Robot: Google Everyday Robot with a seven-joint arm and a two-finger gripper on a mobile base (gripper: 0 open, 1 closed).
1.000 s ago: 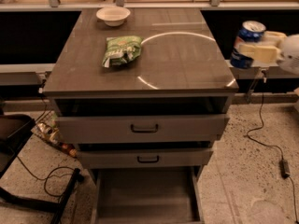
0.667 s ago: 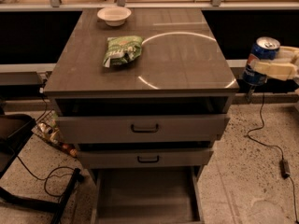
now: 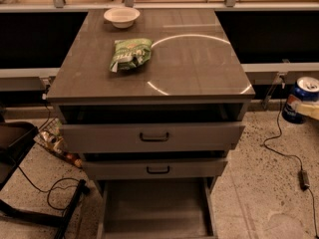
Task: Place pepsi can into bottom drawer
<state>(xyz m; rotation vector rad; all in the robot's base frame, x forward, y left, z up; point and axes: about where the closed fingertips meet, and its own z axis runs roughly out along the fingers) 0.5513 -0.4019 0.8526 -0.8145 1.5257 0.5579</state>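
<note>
Table [image 3: 199, 68]: grey cabinet top, ctr of view, glossy, w/ a ring of light glare on its R half; carries bag + bowl.
Bottom drawer [image 3: 154, 208]: lowest of 3, pulled out toward the camera, plain flat grey floor showing.
Upper drawers [image 3: 154, 137]: 2 grey fronts w/ dark handles, stacked above the bottom drawer, both partly out.
Black frame [image 3: 35, 213]: dark legs on the speckled floor, bottom L, beside the cabinet.
Snack bag [image 3: 130, 54]: green, lying flat on the table, L of ctr.
Bowl [image 3: 121, 16]: white, back L of the table, apart from the bag.
Pepsi can [image 3: 299, 97]: blue w/ silver top, roughly upright, far R of view. Off the table's R side, well apart from it, approx level w/ the table top, above the floor; not in the bottom drawer.
End effector [image 3: 306, 111]: at R edge, mostly cut off; a pale finger crosses the can's lower part, pinching the pepsi can.
Cable [image 3: 279, 143]: black, snakes over the floor below the can to a small adapter [image 3: 303, 178].
</note>
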